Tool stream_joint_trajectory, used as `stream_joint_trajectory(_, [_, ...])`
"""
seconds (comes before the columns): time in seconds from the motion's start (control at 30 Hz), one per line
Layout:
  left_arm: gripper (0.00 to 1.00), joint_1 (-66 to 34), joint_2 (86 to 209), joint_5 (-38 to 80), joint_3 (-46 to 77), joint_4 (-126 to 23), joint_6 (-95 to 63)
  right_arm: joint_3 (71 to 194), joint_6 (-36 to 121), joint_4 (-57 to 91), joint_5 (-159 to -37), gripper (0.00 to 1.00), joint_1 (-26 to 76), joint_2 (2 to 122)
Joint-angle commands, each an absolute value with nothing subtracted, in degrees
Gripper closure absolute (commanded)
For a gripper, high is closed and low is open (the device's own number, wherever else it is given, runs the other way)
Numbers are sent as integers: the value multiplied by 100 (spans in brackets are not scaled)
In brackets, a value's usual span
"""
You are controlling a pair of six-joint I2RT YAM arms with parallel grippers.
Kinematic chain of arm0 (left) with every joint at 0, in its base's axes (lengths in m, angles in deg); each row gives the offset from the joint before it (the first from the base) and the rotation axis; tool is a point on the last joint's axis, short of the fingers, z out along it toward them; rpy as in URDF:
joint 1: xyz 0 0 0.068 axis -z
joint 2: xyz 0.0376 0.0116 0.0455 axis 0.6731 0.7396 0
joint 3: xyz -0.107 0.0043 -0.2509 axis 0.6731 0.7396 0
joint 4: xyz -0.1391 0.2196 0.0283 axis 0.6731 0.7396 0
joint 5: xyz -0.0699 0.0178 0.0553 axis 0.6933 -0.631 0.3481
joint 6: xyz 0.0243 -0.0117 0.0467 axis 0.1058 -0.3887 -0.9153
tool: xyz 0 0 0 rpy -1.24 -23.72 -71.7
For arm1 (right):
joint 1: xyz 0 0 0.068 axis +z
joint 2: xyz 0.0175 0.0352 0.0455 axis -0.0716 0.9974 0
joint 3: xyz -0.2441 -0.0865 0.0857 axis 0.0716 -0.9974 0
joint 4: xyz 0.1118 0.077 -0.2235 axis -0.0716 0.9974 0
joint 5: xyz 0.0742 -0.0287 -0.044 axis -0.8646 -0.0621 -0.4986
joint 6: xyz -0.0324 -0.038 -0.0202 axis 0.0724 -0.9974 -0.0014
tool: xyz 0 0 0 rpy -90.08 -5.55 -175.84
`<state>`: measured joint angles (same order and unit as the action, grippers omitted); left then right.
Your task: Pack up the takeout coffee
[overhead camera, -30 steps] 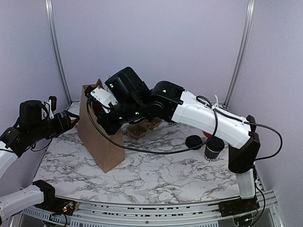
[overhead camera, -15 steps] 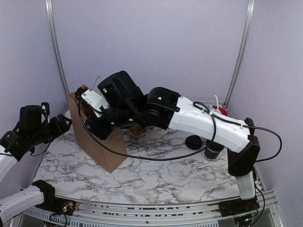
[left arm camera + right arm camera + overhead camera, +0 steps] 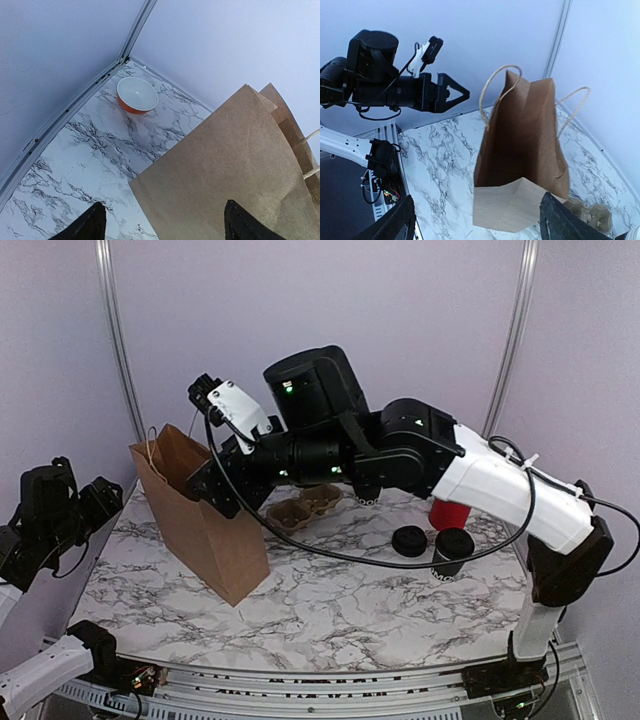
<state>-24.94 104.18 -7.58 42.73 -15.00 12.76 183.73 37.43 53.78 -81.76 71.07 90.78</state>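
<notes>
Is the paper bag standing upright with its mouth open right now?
Upright and open: the paper bag stands on its base on the table, and the top view shows its mouth spread, dark inside.

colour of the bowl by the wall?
The bowl is orange-red outside and white inside. It shows best in the left wrist view.

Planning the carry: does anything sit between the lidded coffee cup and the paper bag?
Yes: the low pile of lids sits beside the coffee cup, toward the paper bag. The cardboard tray lies farther back.
</notes>
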Motion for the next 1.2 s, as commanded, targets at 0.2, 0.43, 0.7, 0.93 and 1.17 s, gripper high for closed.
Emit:
stream_joint_trajectory(0.2, [16, -2497, 10776, -551, 4277, -1415, 1813, 15374, 3849, 4056, -9180, 4, 4884, 7576])
stream_joint_trajectory(0.43, [15, -2492, 11059, -368, 4264, -1316, 2120, 16056, 3263, 3851, -9798, 8, 3748, 9059])
stream_joint_trajectory(0.7, [15, -2498, 10938, -158, 4312, -1154, 2302, 18139, 2621, 4929, -9439, 13, 3395, 11254])
stream_joint_trajectory(0.93, [14, -2491, 10760, -11, 4080, -697, 1853, 17906, 2638, 4835, -9499, 13, 3437, 11752])
stream_joint_trajectory(1.17, [12, -2496, 10890, 331, 3953, -645, 1313, 18614, 2927, 5222, -9318, 13, 3572, 12555])
